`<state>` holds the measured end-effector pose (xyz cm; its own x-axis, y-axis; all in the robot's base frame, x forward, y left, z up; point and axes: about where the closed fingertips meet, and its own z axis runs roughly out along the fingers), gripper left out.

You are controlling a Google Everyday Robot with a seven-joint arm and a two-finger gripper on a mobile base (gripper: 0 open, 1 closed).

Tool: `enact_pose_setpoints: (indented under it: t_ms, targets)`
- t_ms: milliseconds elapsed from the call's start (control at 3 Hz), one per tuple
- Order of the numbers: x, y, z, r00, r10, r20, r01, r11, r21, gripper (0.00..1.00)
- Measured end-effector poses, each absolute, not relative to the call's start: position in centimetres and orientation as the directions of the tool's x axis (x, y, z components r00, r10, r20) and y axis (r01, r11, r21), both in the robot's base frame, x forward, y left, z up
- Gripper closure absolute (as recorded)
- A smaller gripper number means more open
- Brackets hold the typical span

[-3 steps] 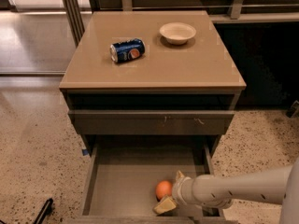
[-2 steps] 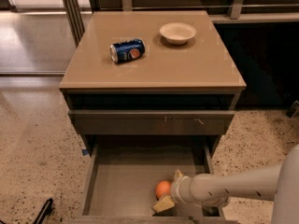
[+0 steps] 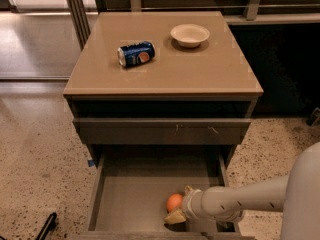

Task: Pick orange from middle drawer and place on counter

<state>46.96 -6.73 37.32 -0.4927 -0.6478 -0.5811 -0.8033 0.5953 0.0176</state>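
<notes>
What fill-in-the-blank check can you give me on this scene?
1. The gripper is down in the ____ middle drawer, beside the orange.
2. On the counter, the blue soda can lies on its ____.
3. The bowl near it is ____.
Missing words: open; side; empty.

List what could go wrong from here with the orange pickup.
The hand sits low in the middle drawer beside the orange; the round fruit could roll away. Lifting, the arm might catch the drawer front above. On the counter, it could roll off.
</notes>
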Motion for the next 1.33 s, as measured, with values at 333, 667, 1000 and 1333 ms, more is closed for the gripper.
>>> enact_pose_setpoints:
  t_ms: [333, 667, 1000, 1333]
  targets:
    - [46.96, -6.72, 37.32, -0.493, -0.648, -0.581, -0.803, 0.595, 0.018, 0.42]
    - [46.96, -6.72, 37.32, -0.493, -0.648, -0.581, -0.803, 0.595, 0.018, 0.65]
    - [46.96, -6.72, 37.32, -0.493, -0.648, -0.581, -0.803, 0.595, 0.018, 0.89]
    - [46.98, -6.50, 37.70, -0.477, -0.644, -0.599, -0.824, 0.564, 0.050, 1.00]
